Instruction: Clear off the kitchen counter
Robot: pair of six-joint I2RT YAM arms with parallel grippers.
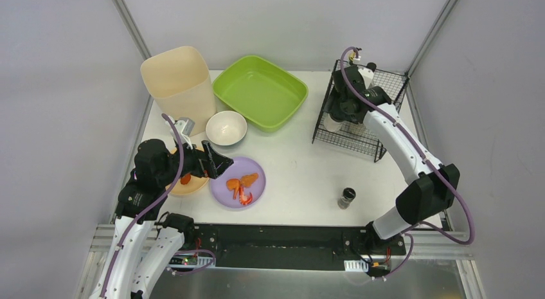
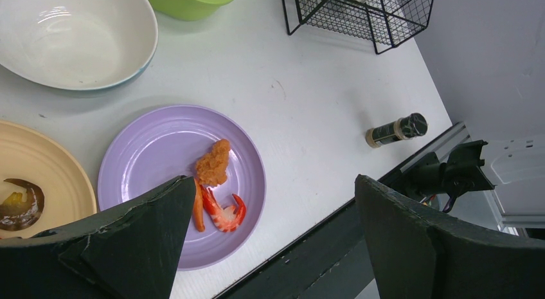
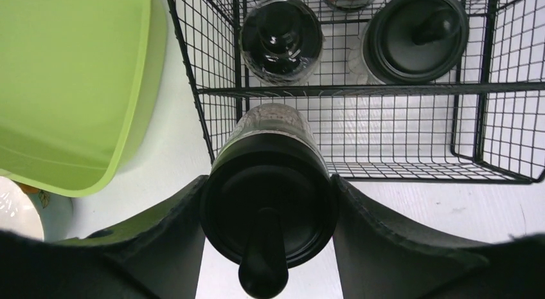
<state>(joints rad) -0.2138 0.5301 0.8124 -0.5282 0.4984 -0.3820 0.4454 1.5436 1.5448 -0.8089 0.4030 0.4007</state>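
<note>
The white counter (image 1: 302,173) lies under both sets of jaws, with grey framing along its near edge. The left gripper (image 2: 276,247) hangs above it, jaws spread wide and nothing between them. The gap shows bare counter, the edge of a plate and the dark front rail.

One finger (image 2: 128,247) partly covers a purple plate (image 2: 135,151). The plate bears a fried orange piece (image 2: 214,163) and a red shrimp-like piece (image 2: 222,212) that touches it. Just outside that same finger, a tan plate (image 2: 45,164) holds a dark scrap (image 2: 19,202). Ahead of the fingertips sits a white bowl (image 2: 71,35), and beyond it a green tray (image 2: 193,0). Off towards the other finger, well apart from the plates, a spice bottle (image 2: 397,129) stands on the counter.

The right gripper (image 3: 270,209) is clamped on a jar (image 3: 270,177) at its black lid, one finger pressed to each side. The jar is at the corner of a wire rack (image 3: 385,90) nearest the tray; whether it is inside the wires I cannot tell. Past the fingertips, inside the rack, two black-lidded jars (image 3: 281,35) stand side by side. The tray lies just beside the rack, outside one jaw.

In the top view a beige bin (image 1: 180,87) stands at the counter's far corner, just beyond the bowl.
</note>
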